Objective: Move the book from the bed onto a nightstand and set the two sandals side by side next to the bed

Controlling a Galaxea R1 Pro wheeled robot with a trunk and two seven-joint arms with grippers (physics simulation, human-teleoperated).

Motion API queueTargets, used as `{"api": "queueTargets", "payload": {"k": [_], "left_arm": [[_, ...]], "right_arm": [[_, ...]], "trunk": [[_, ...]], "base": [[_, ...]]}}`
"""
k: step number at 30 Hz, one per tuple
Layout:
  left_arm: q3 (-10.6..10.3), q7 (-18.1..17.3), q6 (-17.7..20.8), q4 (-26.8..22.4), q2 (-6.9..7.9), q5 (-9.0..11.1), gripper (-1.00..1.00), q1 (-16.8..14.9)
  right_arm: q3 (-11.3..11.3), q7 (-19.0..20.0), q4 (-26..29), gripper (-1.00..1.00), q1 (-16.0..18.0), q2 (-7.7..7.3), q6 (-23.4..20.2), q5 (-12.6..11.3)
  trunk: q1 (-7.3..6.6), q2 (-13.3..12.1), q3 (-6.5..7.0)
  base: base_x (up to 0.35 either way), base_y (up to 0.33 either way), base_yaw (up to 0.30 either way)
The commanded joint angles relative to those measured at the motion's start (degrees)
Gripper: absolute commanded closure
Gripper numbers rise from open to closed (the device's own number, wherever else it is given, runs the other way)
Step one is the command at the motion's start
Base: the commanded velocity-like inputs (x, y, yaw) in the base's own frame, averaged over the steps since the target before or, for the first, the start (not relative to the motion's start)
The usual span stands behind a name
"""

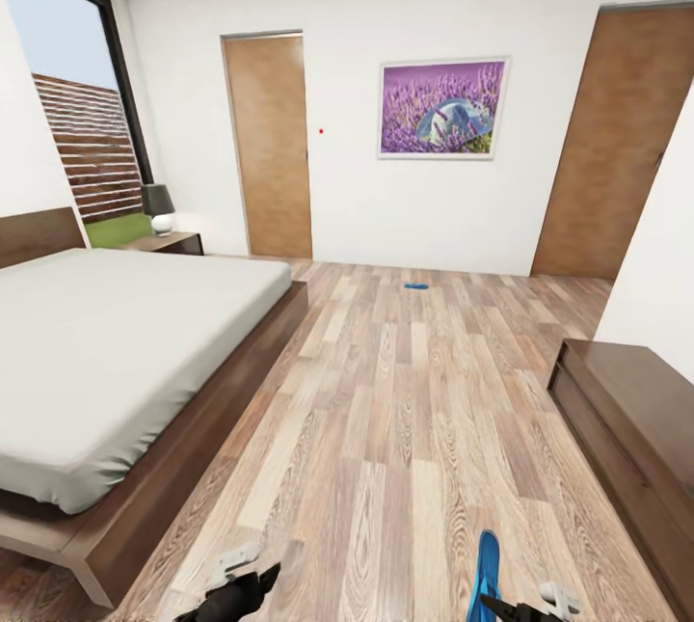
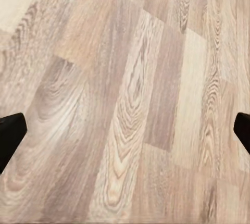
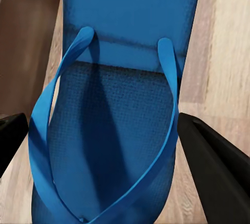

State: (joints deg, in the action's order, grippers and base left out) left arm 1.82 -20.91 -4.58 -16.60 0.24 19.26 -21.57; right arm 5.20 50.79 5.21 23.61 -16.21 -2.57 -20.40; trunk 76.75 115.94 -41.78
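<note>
While my right gripper (image 3: 112,146) seems clenched on one blue sandal (image 3: 114,130) and my left gripper (image 2: 125,135) hangs released over bare floor, I'm mid-carry: next comes setting it beside the bed (image 1: 116,342), then fetching the far sandal (image 1: 416,286).
</note>
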Motion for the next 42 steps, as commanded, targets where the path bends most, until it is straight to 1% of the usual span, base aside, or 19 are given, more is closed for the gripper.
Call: {"api": "queueTargets", "payload": {"k": [1, 3, 4, 5, 6, 7, 8, 9, 11, 13, 17, 21, 25, 35, 42], "left_arm": [[0.1, 1.3, -1.4, 0.7, 0.0, 0.1, -1.0, 0.0], [0.1, 5.0, -3.8, 1.4, -0.68, -0.2, -1.0, 0.0], [0.0, 6.9, -4.6, 1.5, -1.19, -0.7, -1.0, 0.0], [0.0, 8.6, -5.1, 1.6, -1.54, -1.5, -1.0, 0.0], [0.0, 10.4, -5.5, 1.7, -1.85, -3.1, -1.0, 0.0], [0.0, 11.2, -5.7, 1.8, -1.97, -4.1, -1.0, 0.0], [0.1, 11.5, -5.7, 1.8, -2.01, -4.6, -1.0, 0.0], [0.1, 12.1, -5.9, 1.9, -2.11, -5.6, -1.0, 0.0], [0.1, 12.5, -5.9, 1.9, -2.21, -6.1, -1.0, 0.0], [0.1, 12.6, -6.0, 1.9, -2.24, -6.2, -1.0, 0.0], [0.1, 12.6, -6.0, 1.9, -2.26, -6.1, -1.0, 0.0], [0.3, 12.6, -6.0, 1.9, -2.31, -5.9, -1.0, 0.0], [0.4, 12.5, -6.0, 1.9, -2.75, -5.9, -1.0, 0.0], [0.4, 12.5, -6.0, 1.9, -3.12, -6.0, -1.0, 0.0], [0.3, 12.4, -6.1, 4.3, -3.47, -6.3, -1.0, 0.0]], "right_arm": [[0.5, 0.1, 0.0, 1.0, 0.0, 0.14, -0.2, 0.2], [0.5, -1.5, -0.2, 1.0, 0.0, 0.31, 0.8, 0.3], [0.5, -3.4, -0.4, 1.0, -0.1, 0.37, 1.5, 0.4], [0.5, -6.0, -0.5, 1.0, -0.1, 0.41, 2.1, 0.4], [0.4, -11.2, -0.6, 1.0, -0.1, 0.44, 2.7, 0.4], [0.4, -15.0, -0.6, 1.0, -0.1, 0.45, 2.9, 0.5], [0.3, -16.9, -0.6, 1.0, -0.1, 0.46, 3.0, 0.5], [0.2, -24.1, -0.6, 1.0, -0.1, 0.47, 3.2, 0.5], [0.2, -30.2, -0.7, 1.0, -0.1, 0.75, 3.3, 0.5], [0.2, -32.6, -0.7, 1.0, -0.1, 1.8, 3.3, 0.5], [0.2, -34.0, -0.7, 1.0, -0.1, 2.94, 3.4, 0.5], [0.3, -33.7, -0.7, 1.0, -0.1, 2.82, 3.3, 0.2], [0.5, -33.5, -0.7, 1.0, -0.1, 2.62, 3.1, 0.1], [0.5, -34.1, -0.8, 1.0, -0.1, 2.65, 3.4, 0.3], [0.3, -34.3, -0.8, 1.0, -0.1, 3.06, 3.4, 0.6]], "trunk": [[-0.01, 0.0, -0.15], [-0.01, 0.0, -0.33], [-0.01, 0.0, -0.42], [-0.01, 0.0, -0.51], [-0.01, 0.0, -0.6], [-0.01, 0.0, -0.69], [-0.01, 0.0, -0.79], [-0.01, 0.0, -0.88], [-0.01, 0.0, -1.06], [-0.01, 0.0, -1.24], [-0.01, 0.0, -1.6], [-0.01, 0.0, -1.95], [-0.01, 0.0, -2.3], [-0.01, 0.0, -3.21], [-0.01, 0.0, -3.84]], "base": [[0.0, 0.0, 0.0], [0.0, 0.0, 0.0], [0.0, 0.0, 0.0], [0.0, 0.0, 0.0], [0.0, 0.0, 0.0], [0.0, 0.0, 0.0], [0.0, 0.0, 0.0], [0.0, 0.0, 0.0], [0.0, 0.0, 0.0], [0.0, 0.0, 0.0], [0.0, 0.0, 0.0], [0.0, 0.0, 0.0], [0.0, 0.0, 0.0], [0.0, 0.0, 0.0], [0.0, 0.0, 0.0]]}}
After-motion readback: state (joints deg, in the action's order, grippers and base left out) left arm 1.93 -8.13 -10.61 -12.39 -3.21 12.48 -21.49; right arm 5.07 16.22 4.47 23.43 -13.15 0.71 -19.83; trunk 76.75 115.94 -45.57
